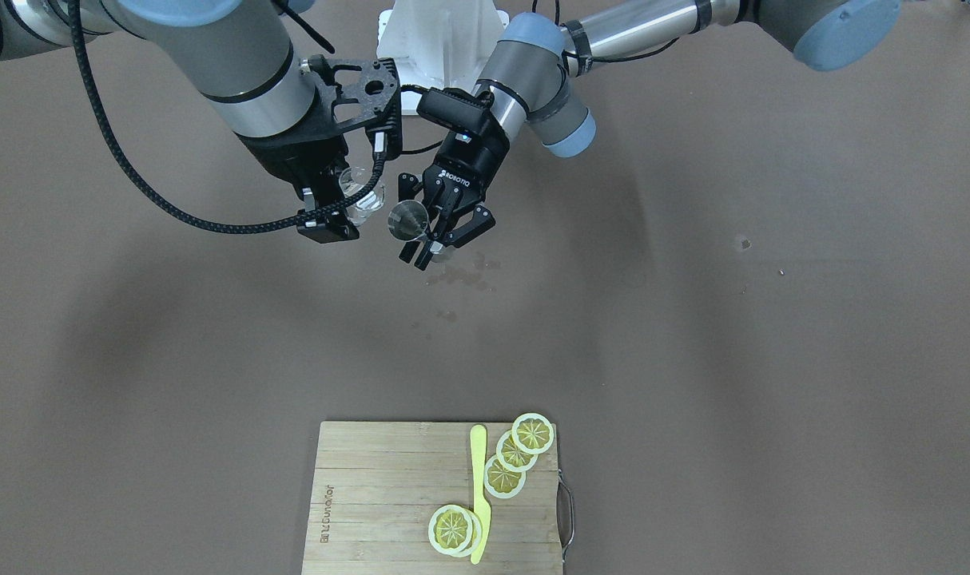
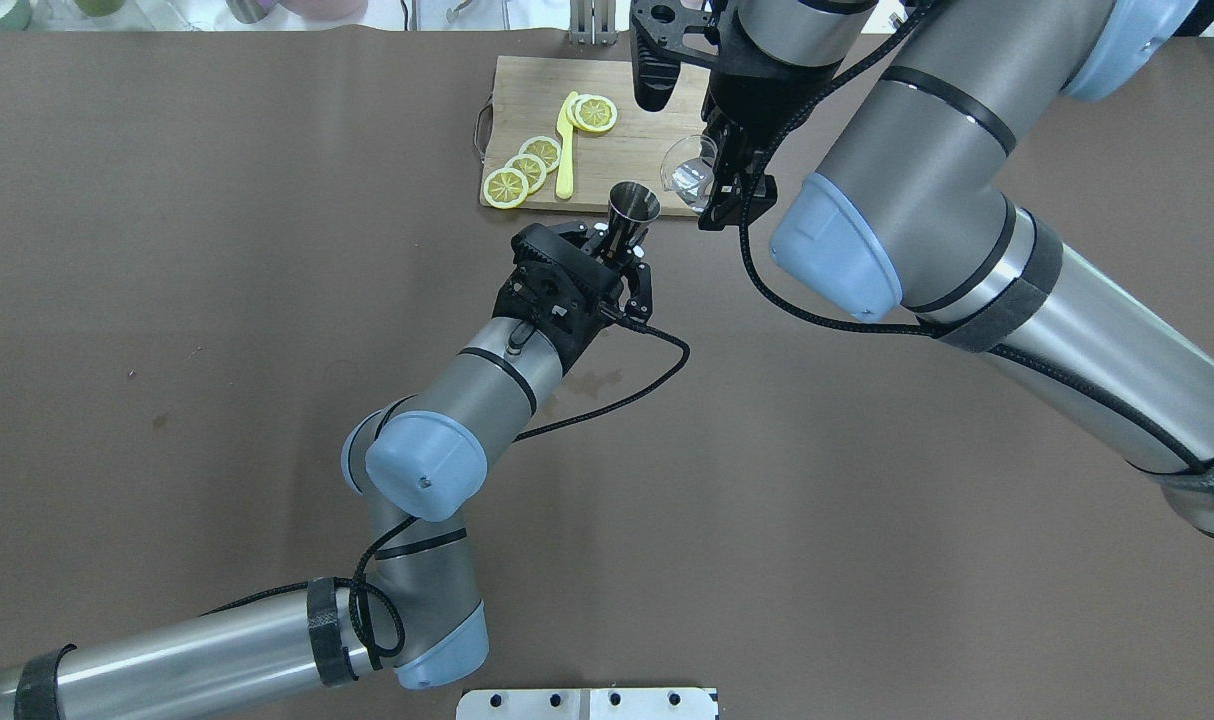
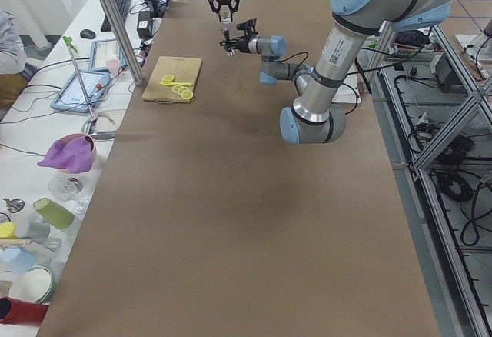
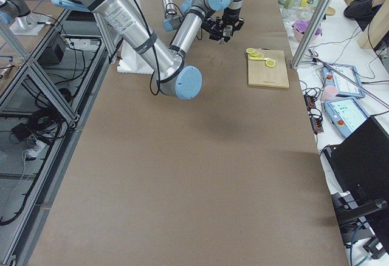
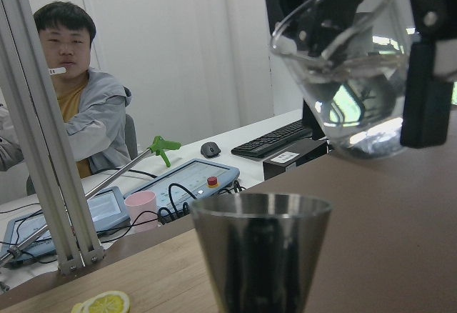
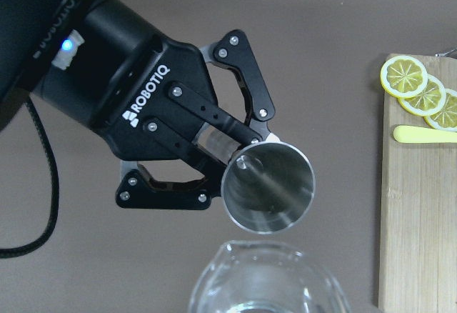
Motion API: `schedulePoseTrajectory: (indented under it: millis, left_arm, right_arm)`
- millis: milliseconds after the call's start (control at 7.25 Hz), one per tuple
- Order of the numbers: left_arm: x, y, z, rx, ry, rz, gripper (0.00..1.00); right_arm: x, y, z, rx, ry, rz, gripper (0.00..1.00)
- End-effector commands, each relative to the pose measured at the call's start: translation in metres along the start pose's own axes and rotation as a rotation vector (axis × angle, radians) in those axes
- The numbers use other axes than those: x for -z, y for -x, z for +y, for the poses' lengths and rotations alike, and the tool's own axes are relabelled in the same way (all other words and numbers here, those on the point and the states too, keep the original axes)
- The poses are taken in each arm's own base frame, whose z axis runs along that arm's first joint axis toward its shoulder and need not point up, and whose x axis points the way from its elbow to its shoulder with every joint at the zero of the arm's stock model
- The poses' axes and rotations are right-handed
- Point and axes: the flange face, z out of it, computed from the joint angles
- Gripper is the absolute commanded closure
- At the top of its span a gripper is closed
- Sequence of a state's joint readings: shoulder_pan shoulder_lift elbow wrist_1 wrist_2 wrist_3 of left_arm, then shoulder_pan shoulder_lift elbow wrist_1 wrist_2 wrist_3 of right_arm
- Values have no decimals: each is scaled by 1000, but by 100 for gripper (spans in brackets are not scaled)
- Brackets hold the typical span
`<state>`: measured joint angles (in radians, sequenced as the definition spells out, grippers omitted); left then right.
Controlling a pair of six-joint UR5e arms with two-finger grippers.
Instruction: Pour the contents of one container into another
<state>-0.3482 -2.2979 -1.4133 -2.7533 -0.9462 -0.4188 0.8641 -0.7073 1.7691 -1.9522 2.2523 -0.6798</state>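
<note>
My left gripper (image 1: 426, 239) is shut on a steel conical cup (image 1: 407, 220), holding it upright above the table; the cup (image 2: 634, 204) shows in the overhead view too. My right gripper (image 1: 335, 209) is shut on a clear glass beaker (image 1: 363, 193) with some clear liquid in it. The beaker (image 5: 348, 70) hangs slightly tilted, just above and beside the cup's rim (image 5: 260, 209) without touching it. From the right wrist the cup's open mouth (image 6: 268, 187) lies right beyond the beaker's lip (image 6: 265, 279), and it looks empty.
A wooden cutting board (image 1: 373, 495) with lemon slices (image 1: 504, 475) and a yellow knife (image 1: 479, 495) lies at the operators' side. Small wet spots (image 1: 463, 275) mark the brown table under the grippers. An operator (image 5: 71, 106) sits beyond the table end.
</note>
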Motion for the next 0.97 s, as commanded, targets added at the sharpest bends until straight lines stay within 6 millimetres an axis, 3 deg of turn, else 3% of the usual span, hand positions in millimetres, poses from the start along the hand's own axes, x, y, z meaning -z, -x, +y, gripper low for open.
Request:
schedulePoseTrajectory:
  millis: [0, 276, 828]
  left_arm:
    - [-1, 1, 3, -5, 4, -3, 100]
    - [-1, 1, 3, -4, 3, -3, 100]
    - [1, 4, 2, 3, -10, -5, 100]
  right_arm:
    - [3, 3, -7, 30, 39, -18, 100]
    - [-9, 9, -14, 44, 83, -27, 100]
    - [-15, -5, -19, 27, 123, -60, 100]
